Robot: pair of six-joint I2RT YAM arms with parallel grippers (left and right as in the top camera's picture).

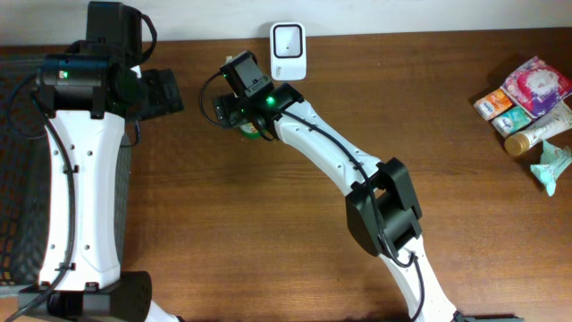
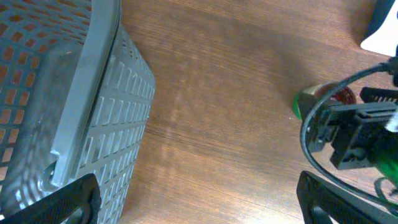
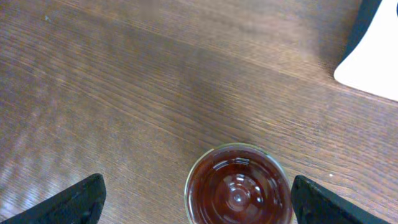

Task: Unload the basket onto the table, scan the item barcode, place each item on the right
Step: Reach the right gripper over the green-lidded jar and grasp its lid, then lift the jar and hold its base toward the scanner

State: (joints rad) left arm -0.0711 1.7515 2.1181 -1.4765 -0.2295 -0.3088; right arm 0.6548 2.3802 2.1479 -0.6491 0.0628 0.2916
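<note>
The small round container [image 3: 239, 186], dark red on top, stands upright on the wooden table [image 3: 124, 93] near the white barcode scanner [image 1: 288, 51]; the right gripper [image 3: 202, 202] is still above it, jaws wide, not touching; the left gripper [image 2: 199, 208] hangs wide and empty beside the basket [image 2: 93, 93]; by my reading, grasping and scanning both remain.

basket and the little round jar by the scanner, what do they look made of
Basket: looks like moulded plastic, grey and matte, given the even grid of rectangular holes and thick smooth rim. Jar: probably glass or clear plastic, glossy; its dark red-brown face shows glints and concentric rings inside a pale see-through rim.
</note>
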